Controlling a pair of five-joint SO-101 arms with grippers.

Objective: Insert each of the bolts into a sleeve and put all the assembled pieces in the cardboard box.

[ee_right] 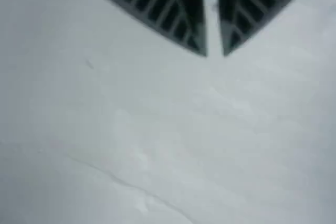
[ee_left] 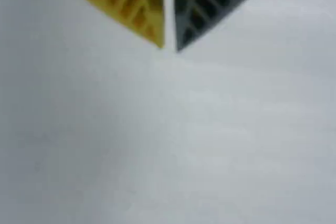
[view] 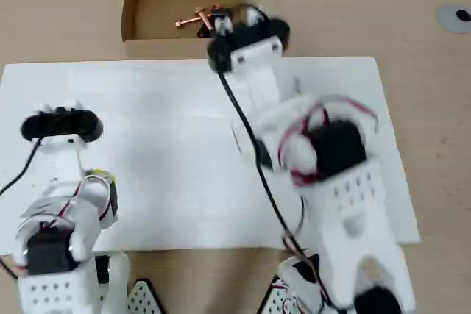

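The cardboard box (view: 140, 5) stands open at the back of the table. Several copper-coloured assembled pieces (view: 197, 20) lie inside it, towards its right side. My right arm (view: 246, 42) stretches out to the box's front right corner. In the right wrist view my right gripper (ee_right: 212, 53) hangs over the white mat, its two dark fingers shut with only a thin slit between them and nothing held. My left arm (view: 62, 126) stands at the left of the mat. My left gripper (ee_left: 169, 48), one finger yellow and one black, is shut on nothing just above the mat.
A white mat (view: 169, 145) covers most of the wooden table (view: 427, 79). A black cable (view: 254, 152) runs along the right arm. A small grey disc (view: 455, 16) sits at the table's far right.
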